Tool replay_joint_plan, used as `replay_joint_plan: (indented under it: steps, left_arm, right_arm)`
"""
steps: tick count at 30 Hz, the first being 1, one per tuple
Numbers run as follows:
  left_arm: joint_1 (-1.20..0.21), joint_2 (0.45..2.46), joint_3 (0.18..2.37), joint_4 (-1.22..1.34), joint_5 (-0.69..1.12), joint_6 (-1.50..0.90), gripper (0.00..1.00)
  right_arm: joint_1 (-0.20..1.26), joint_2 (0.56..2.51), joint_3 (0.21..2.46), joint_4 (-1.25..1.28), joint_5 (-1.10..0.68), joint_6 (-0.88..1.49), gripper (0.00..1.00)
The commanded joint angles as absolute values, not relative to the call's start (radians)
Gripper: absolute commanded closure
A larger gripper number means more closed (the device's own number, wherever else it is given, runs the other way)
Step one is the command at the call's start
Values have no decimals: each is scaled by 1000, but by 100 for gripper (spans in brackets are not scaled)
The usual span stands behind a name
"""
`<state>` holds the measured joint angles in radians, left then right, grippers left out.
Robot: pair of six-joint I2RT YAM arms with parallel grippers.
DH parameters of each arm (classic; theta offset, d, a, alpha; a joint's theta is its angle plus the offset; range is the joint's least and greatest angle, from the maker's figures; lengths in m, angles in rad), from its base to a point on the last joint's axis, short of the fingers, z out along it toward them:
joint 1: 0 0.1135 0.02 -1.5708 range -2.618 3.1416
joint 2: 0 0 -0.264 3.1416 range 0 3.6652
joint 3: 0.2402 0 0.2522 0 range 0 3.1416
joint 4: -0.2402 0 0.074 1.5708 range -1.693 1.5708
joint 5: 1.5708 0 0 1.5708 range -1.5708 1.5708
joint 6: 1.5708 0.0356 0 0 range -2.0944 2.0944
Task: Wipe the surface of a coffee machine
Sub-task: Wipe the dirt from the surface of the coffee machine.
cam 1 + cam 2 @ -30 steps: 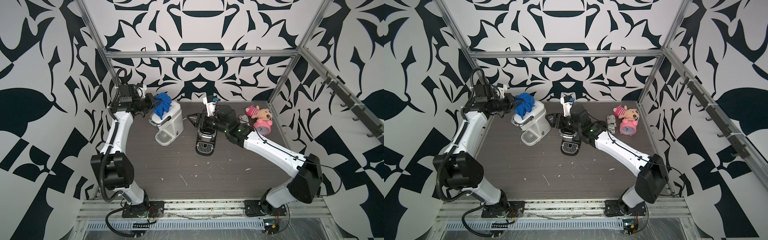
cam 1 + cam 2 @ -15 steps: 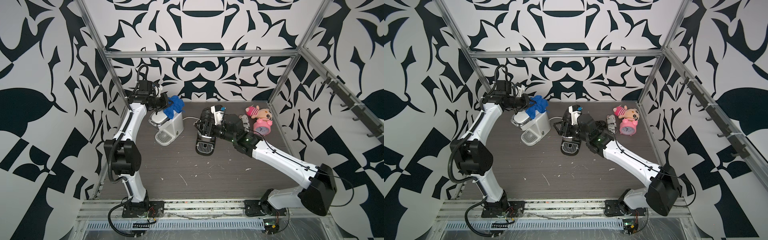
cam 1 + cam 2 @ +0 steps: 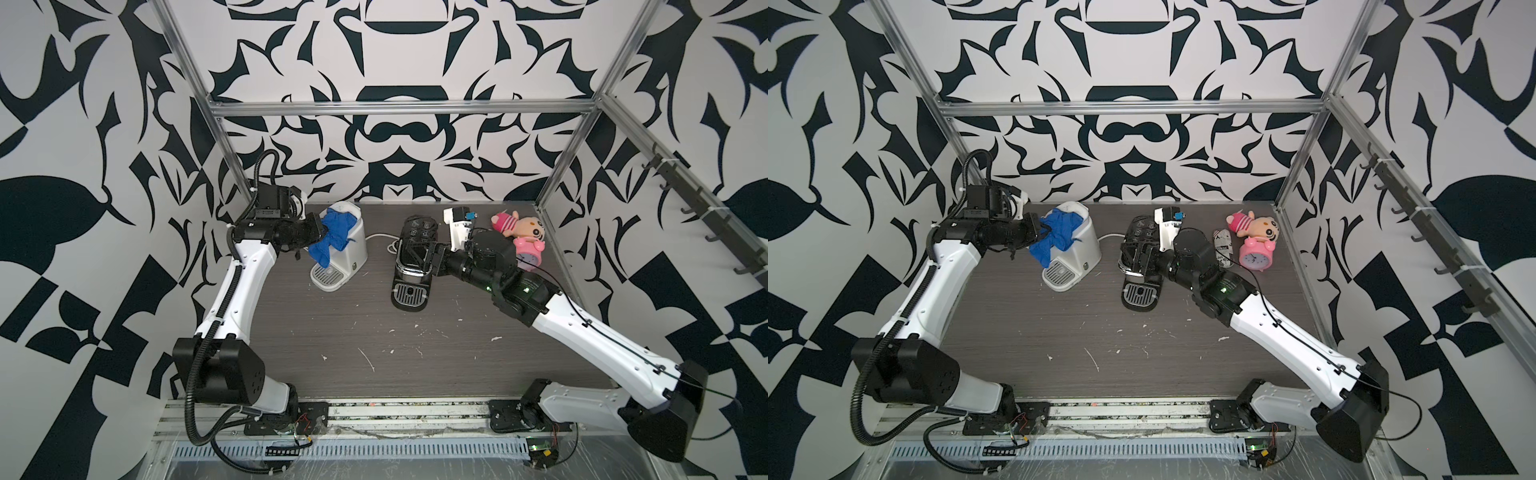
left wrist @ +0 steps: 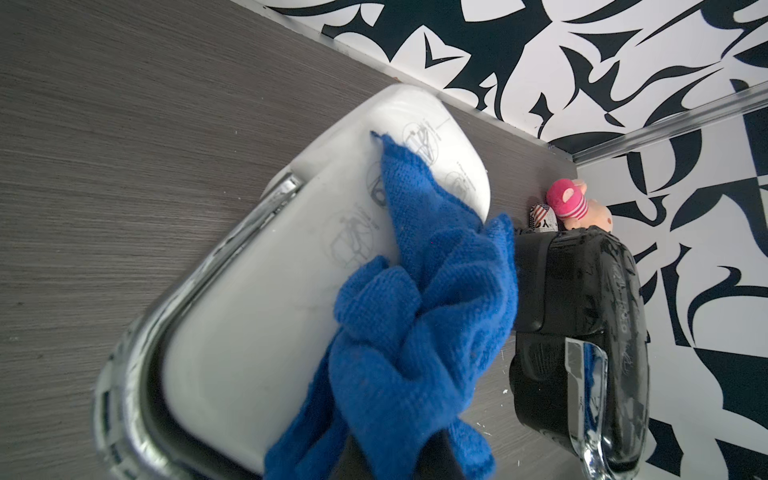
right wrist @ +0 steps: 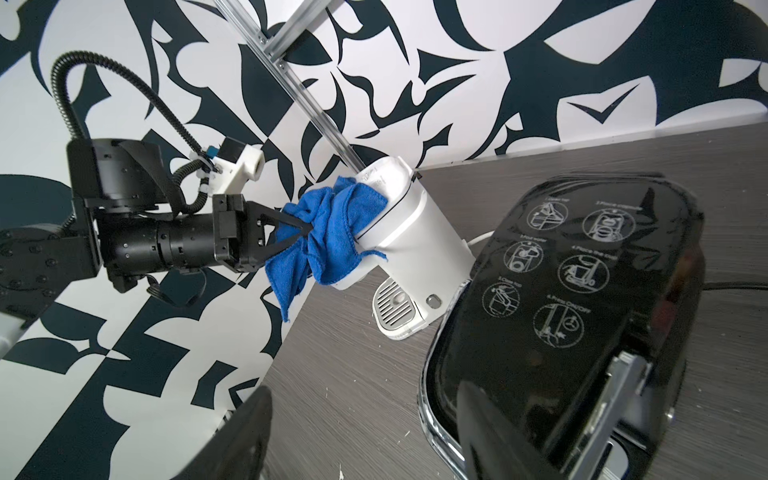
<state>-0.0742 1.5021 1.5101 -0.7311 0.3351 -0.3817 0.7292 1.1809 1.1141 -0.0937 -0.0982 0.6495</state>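
Nearest you, the dark surface [image 3: 353,345] is bare apart from pale flecks, so nothing there hinders either arm. Farther in, at the centre, the black coffee machine [image 3: 411,253] stands with its drip tray toward you. Your right tool [image 3: 434,261] sits against its right flank with the jaws spread wide. In the right wrist view one finger lies over the machine's corner and the other hangs clear of it, so I judge the tool empty, steadying the machine at most. To the left and a little farther back is the white coffee machine [image 3: 351,249], and that is where the work is. Your left tool [image 5: 307,233] is pinched fully closed on a bunched blue cloth [image 5: 332,220], which presses against the machine's top and left side, with one tail hanging toward the surface. The step in hand looks like the wiping stroke itself, on the lid. Next, drag the cloth across the lid with light pressure, then take in the front and right side, which the cloth does not reach now. Push gently, because nothing braces this machine and it could slide. At the far right, a plush toy [image 3: 519,222] and a pink alarm clock [image 3: 528,255] lie well apart from the white machine.
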Motion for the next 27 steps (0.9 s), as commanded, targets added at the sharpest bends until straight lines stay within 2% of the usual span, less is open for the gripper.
replay_joint_plan:
  steps: [1,6,10,13,16,22,27]
  left_arm:
    - [-98,1618,1636,-796,333,-392,100]
    - [-147,1794,1870,-918,240,-308,100]
    - [-123,1825,1912,-973,190,-250,100]
    - [-83,1777,1824,-937,196,-248,100]
    - [-19,1720,1749,-922,241,-257,100]
    - [9,1572,1578,-884,256,-293,100]
    - [-39,1449,1412,-834,309,-357,100]
  right_arm:
    - [735,1172,1151,-91,-83,641,28]
    - [741,1188,1146,-72,-84,669,30]
    - [747,1206,1192,-115,-81,651,31]
    - [749,1204,1204,-125,-58,639,32]
    - [749,1209,1215,-122,-53,626,42]
    - [750,1256,1286,-163,-78,609,42]
    - [751,1256,1281,-153,-95,624,42]
